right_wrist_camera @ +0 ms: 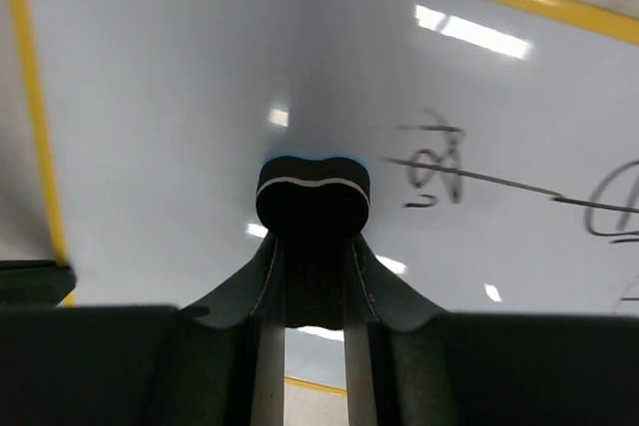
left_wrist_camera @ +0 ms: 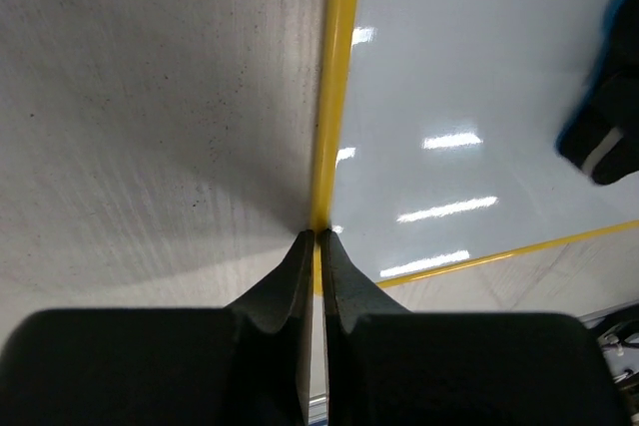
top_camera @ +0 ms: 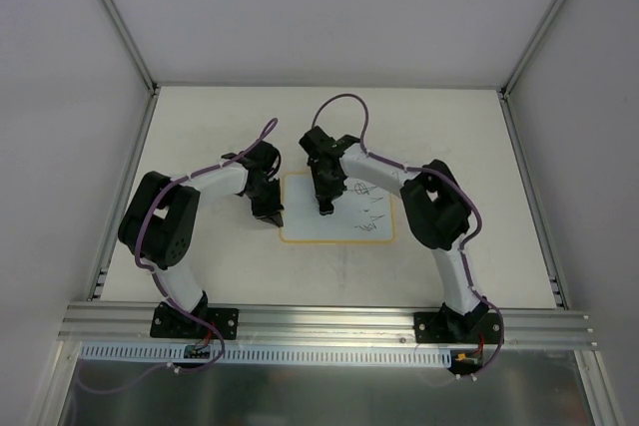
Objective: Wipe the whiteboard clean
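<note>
White whiteboard (top_camera: 305, 224), yellow rim (left_wrist_camera: 334, 97), dark scribbles (right_wrist_camera: 439, 172), black eraser (right_wrist_camera: 313, 197)

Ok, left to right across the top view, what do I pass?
The left arm's elbow, left fingers at the edge of the whiteboard, eraser in the right fingers, scribbles, right arm's elbow.

Live — robot lab test cell | plain white panels (top_camera: 300, 7) box in an off-white tabletop (top_camera: 449, 137) | bare aluminium frame posts (top_camera: 115, 17) at the corners | left arm (top_camera: 170, 226) and right arm (top_camera: 439, 212) bolted to an extrusion rail (top_camera: 329, 321) — slotted cable duct (top_camera: 329, 353) running just in front
</note>
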Tool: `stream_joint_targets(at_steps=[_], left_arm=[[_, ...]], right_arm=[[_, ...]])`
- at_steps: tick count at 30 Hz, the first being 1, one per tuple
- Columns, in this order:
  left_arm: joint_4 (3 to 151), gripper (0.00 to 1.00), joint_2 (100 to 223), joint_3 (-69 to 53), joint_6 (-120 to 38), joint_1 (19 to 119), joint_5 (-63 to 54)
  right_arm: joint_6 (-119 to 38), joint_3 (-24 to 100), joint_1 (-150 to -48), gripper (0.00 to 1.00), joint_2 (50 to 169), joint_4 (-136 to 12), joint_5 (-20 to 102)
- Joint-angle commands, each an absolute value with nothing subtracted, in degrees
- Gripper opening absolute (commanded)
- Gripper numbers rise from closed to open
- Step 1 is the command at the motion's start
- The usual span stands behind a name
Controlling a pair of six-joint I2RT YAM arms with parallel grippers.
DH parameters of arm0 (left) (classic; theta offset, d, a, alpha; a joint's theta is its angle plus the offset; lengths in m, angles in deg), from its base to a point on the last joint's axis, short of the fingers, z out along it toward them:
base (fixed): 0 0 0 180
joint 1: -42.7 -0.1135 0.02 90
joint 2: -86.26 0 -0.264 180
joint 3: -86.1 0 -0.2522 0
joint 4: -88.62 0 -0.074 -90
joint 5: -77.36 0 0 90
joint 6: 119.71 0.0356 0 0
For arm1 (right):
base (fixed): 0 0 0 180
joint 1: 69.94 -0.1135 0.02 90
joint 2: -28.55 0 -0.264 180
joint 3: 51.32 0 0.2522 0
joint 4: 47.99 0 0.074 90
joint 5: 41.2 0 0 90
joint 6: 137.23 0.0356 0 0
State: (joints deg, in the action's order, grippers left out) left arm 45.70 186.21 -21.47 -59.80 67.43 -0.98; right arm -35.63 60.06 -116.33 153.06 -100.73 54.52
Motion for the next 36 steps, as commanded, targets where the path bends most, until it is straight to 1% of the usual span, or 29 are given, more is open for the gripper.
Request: stream_joint_targets(at_steps=[1,4,7,12,16,17,19,20,23,30,36], left_arm=[[43.84,0.0,187.78,-24.24,-59.15,67.57,-5.61],[43.84,0.0,187.6,-24.68,-59.24,67.66,-5.7],[43.84,0.0,187.51,-24.86,-59.42,67.66,-5.17],[43.84,0.0,186.55,-24.95,-59.86,67.75,-3.85],[43.84,0.0,184.09,-25.56,-60.73,67.83,-3.06],[43.84,0.02,183.13,-25.65,-60.91,67.92,-2.97],[43.84,0.12,182.51,-25.13,-61.09,67.84,-3.15],[43.75,0.21,182.42,-23.82,-60.91,67.75,-3.23],[43.84,0.29,183.64,-19.61,-60.47,67.31,-3.5],[43.58,0.34,188.91,-12.12,-58.28,66.08,-6.04],[43.58,0.34,193.65,-8.51,-56.43,65.81,-7.19]], right_arm=[[-34.4,53.68,-107.39,0.0,151.34,-105.52,60.05],[-34.13,50.34,-102.65,0.0,149.58,-105.52,59.35],[-34.57,48.4,-101.05,0.0,148.26,-105.26,59.7],[-35.71,44.88,-101.23,0.0,147.12,-102.01,55.49],[-36.59,42.69,-102.19,0.0,146.24,-101.22,54.96],[-36.77,42.16,-102.45,0.0,145.63,-101.04,54.78],[-36.94,40.14,-102.89,0.0,144.92,-99.9,54.34],[-37.03,39.44,-102.9,0.0,144.39,-99.55,54.17],[-37.21,37.94,-103.24,0.01,143.95,-98.58,53.9],[-38.62,35.48,-104.65,0.0,142.55,-97.26,54.7],[-38.61,34.24,-105.62,0.0,141.14,-97.08,54.52]])
